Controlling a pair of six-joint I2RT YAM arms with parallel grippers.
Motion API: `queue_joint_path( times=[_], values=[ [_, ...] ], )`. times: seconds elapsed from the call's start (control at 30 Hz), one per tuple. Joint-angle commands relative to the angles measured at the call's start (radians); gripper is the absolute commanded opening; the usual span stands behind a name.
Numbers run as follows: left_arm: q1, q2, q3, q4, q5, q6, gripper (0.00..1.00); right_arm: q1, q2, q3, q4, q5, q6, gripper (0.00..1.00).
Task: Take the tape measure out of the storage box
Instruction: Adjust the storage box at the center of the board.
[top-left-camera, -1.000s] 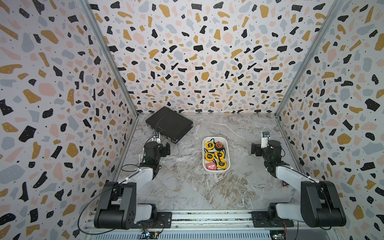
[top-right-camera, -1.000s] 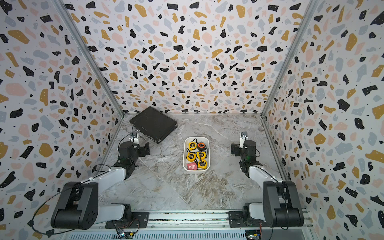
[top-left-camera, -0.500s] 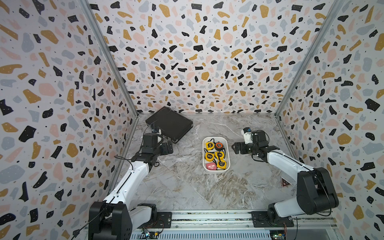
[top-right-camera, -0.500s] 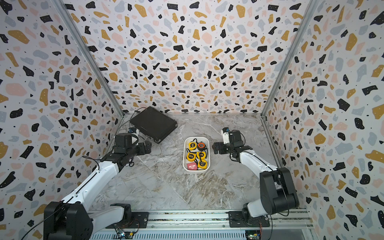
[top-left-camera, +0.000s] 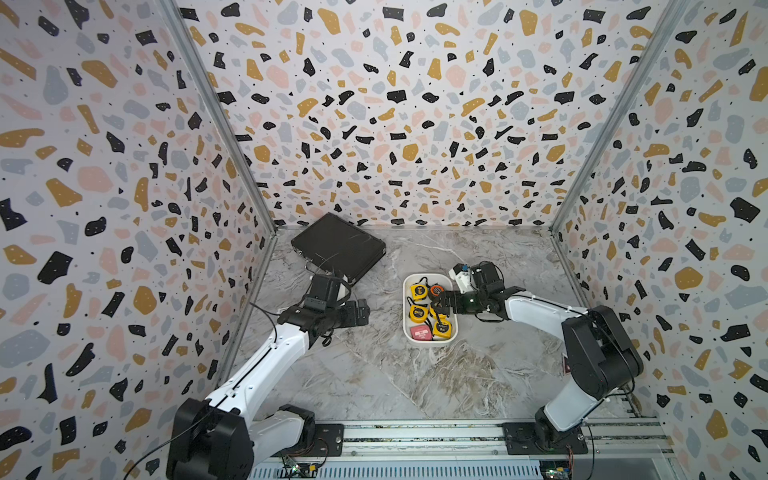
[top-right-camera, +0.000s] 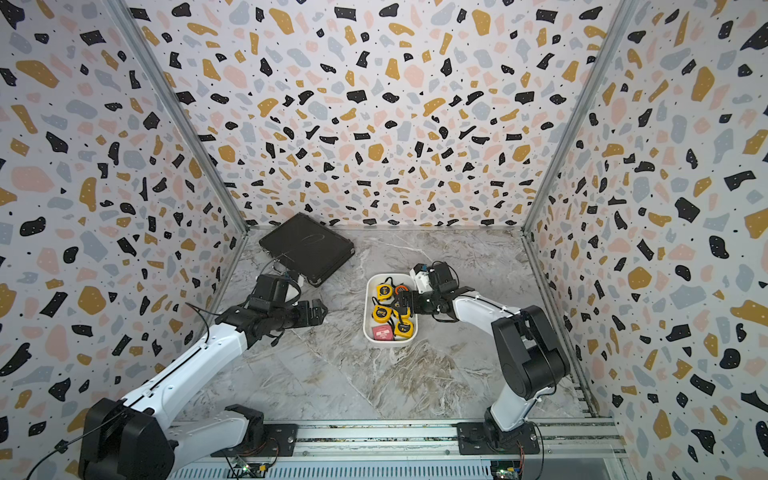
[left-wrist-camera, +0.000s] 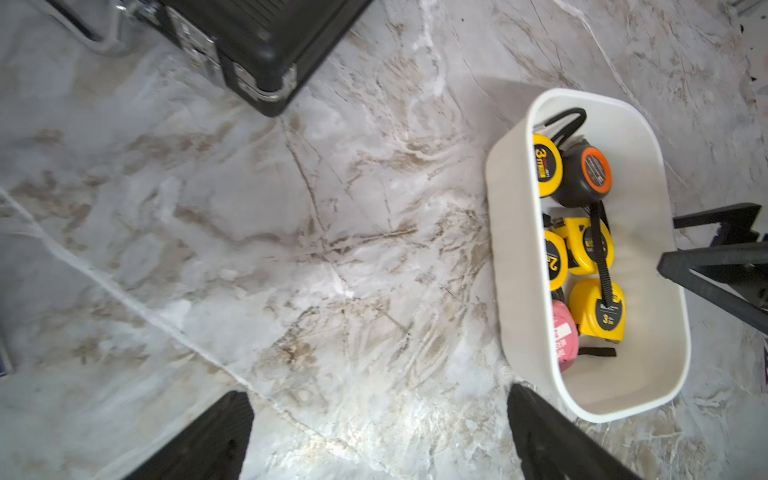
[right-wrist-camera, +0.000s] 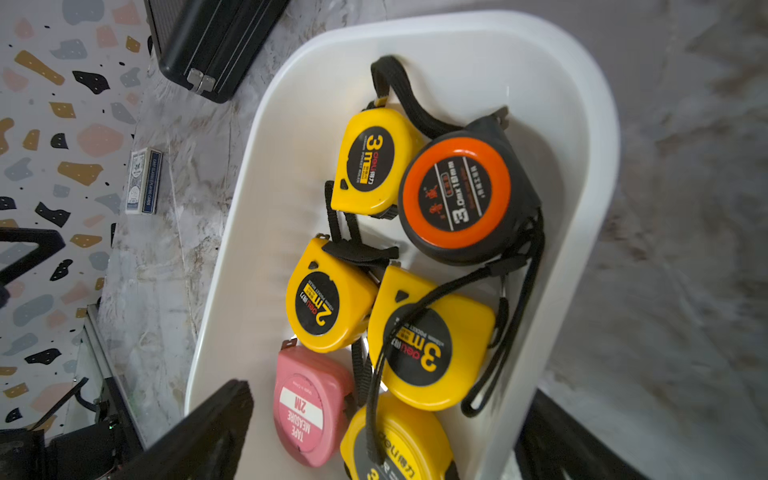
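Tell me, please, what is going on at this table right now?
A two-armed robot is starting to pick from the white storage box. Six tape measures lie inside it: four yellow, one orange and black, one pink. The right claw hangs open over the box, holding nothing. The left claw, also open and empty, hovers over the bare table off to the side of the box, near the black case.
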Motion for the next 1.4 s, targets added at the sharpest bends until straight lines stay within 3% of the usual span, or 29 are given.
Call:
queue_joint_path(
  times=[0.0,0.23,0.4,0.6,0.87,1.0,1.23,1.37],
  values=[
    [-0.064,0.064,0.047,0.012,0.007,-0.058,1.00,0.038,0.007,0.034,0.053,-0.051,0.070,0.99],
    [-0.205,0.285,0.167,0.030,-0.078,-0.094,1.00,0.059,-0.004,0.027,0.056,-0.066,0.078,0.99],
    [-0.222,0.445,0.310,0.025,-0.149,-0.065,0.99,0.058,-0.061,0.012,-0.019,-0.042,0.030,0.99],
    [-0.224,0.616,0.477,-0.090,-0.244,-0.027,0.92,0.057,-0.122,-0.015,-0.091,-0.011,-0.010,0.99],
    [-0.223,0.604,0.409,-0.137,-0.319,-0.112,0.69,0.057,-0.149,-0.009,-0.115,0.004,-0.024,0.99],
    [-0.223,0.547,0.347,-0.162,-0.368,-0.137,0.63,0.057,-0.142,0.009,-0.116,0.002,-0.023,0.99],
    [-0.215,0.441,0.260,-0.224,-0.449,-0.139,0.62,0.057,-0.122,0.029,-0.111,-0.008,-0.016,0.99],
    [-0.216,0.394,0.274,-0.226,-0.406,-0.116,0.73,0.057,-0.123,0.034,-0.117,-0.010,-0.013,0.99]
  ],
)
